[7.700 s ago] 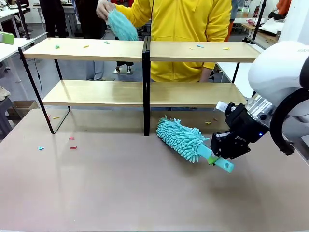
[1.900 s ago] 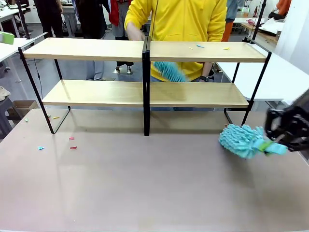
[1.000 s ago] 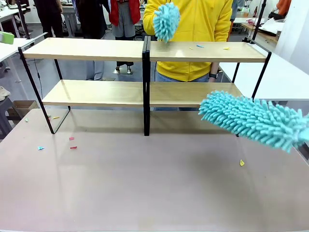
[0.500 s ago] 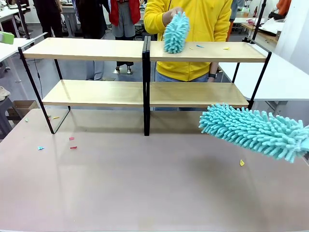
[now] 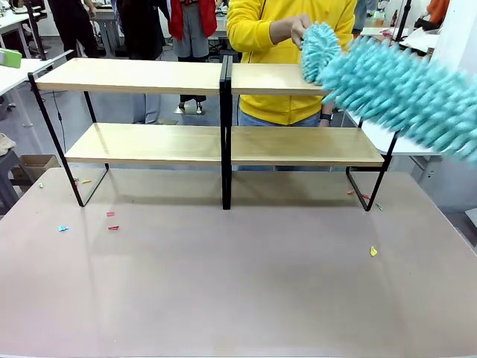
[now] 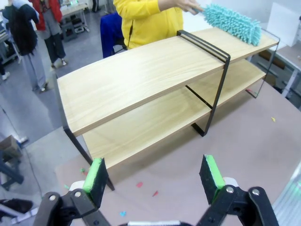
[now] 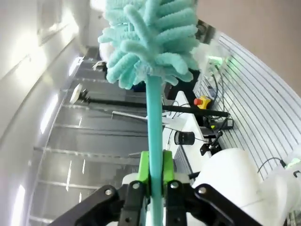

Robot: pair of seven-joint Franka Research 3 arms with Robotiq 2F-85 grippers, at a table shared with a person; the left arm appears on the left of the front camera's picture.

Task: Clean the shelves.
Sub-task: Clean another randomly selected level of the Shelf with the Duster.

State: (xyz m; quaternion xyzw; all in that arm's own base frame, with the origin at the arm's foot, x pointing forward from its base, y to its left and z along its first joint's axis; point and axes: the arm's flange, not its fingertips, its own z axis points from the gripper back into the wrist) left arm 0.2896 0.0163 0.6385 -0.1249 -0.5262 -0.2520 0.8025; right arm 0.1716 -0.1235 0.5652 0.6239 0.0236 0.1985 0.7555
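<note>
Robot's duster lifted, shelves behind

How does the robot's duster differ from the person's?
The robot's duster is clamped at its handle in the shut right hand; the person's duster is held in the person's hand. The robot's duster hangs in the air, motion-blurred; the person's duster rests on the top board of the shelves. Both are teal and shaggy.

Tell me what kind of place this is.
Probably a robotics lab or workshop, not a home. The shelves stand on a test table, with white work tables and standing people behind. The right wrist view shows an emergency-stop button.
</note>
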